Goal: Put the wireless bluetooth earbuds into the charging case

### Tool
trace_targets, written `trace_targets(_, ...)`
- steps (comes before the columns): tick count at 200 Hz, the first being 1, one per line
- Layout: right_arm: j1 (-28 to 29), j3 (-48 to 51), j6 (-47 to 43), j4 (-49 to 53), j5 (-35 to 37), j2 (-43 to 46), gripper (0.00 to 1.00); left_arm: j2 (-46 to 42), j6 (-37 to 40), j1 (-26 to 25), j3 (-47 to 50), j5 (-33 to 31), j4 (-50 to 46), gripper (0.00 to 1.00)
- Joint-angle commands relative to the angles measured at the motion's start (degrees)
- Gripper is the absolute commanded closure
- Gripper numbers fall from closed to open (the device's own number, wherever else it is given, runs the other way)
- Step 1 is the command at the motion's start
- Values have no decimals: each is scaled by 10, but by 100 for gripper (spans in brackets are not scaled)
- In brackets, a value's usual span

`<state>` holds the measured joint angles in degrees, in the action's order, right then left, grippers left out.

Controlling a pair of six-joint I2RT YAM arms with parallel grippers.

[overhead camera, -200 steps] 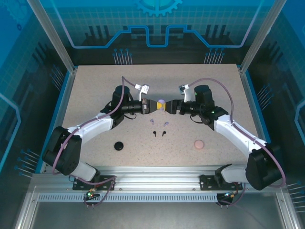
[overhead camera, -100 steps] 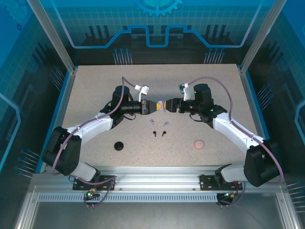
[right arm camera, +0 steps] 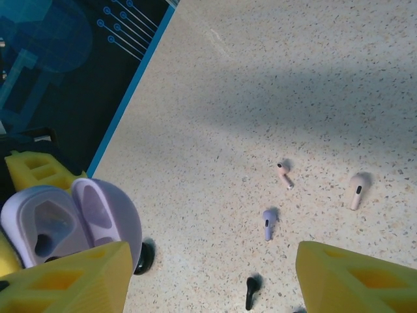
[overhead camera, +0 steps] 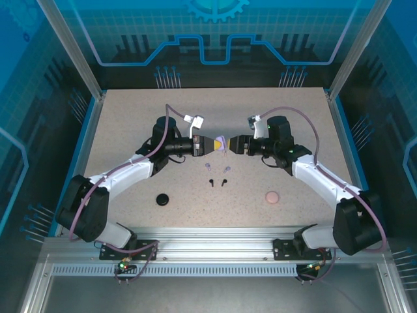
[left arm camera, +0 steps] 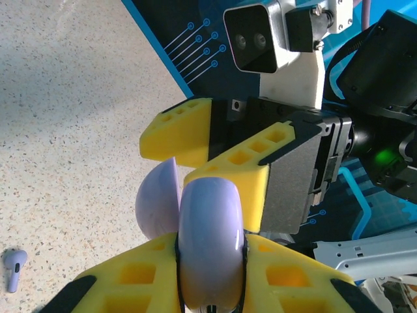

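The left gripper [overhead camera: 214,143] is clamped on the open lavender case [left arm camera: 210,235] at mid-table [overhead camera: 130,117]. The right gripper [overhead camera: 232,144] is spread wide and holds nothing. Its yellow fingers [left arm camera: 174,130] are beside the lid [left arm camera: 156,203]; I cannot tell whether they touch it. A dark spot inside the case is too blurred to identify. Loose on the table lie two pink earbuds [right arm camera: 283,174], a lavender earbud [right arm camera: 268,223] and two black earbuds [right arm camera: 251,291].
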<state>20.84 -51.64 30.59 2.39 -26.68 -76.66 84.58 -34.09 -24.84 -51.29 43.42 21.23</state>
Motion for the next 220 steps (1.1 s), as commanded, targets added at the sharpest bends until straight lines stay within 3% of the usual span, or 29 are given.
trace_targets(1,-8,9,-2,3,-34,35,32,-14,15,1,-15,16,4,100)
trace_targets(89,-1,-3,-2,-18,-75,8,47,-7,5,0,-25,25,15,100)
trace_targets(220,12,-27,-3,-19,-80,-12,53,2,6,-6,-28,27,14,100)
